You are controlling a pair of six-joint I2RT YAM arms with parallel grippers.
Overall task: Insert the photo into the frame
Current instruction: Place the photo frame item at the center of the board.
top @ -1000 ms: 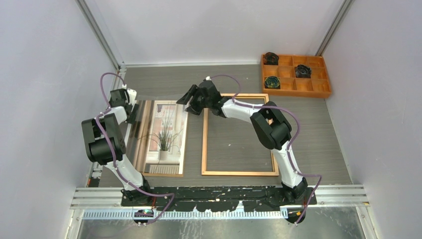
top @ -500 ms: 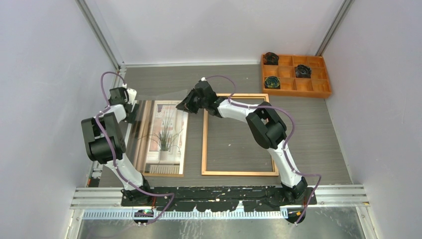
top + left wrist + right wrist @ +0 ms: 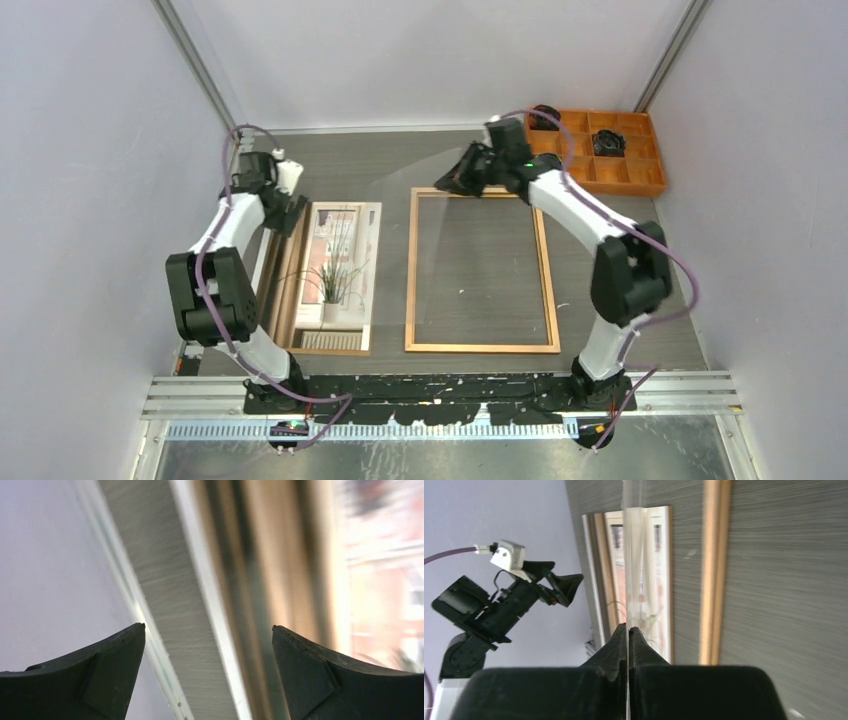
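Observation:
The photo [image 3: 340,265] lies flat at the left on a brown backing board [image 3: 285,290]. It also shows in the right wrist view as the photo [image 3: 658,570] and, blurred, in the left wrist view as the photo [image 3: 380,580]. The wooden frame [image 3: 480,348] lies flat to its right, with bare table inside it. My right gripper [image 3: 447,183] hangs over the frame's far left corner. My right gripper [image 3: 628,626] is shut on a clear pane [image 3: 633,540], seen edge-on. My left gripper [image 3: 290,212] is by the board's far left corner. My left gripper [image 3: 207,627] is open and holds nothing.
An orange compartment tray [image 3: 600,187] with a few dark items stands at the back right, just behind my right arm. Grey walls close in the left, right and far sides. The frame's left rail [image 3: 714,570] runs beside the photo.
My right gripper closed on the clear pane and carried it right, from over the photo to over the frame. My left gripper opened wider and drew back upward.

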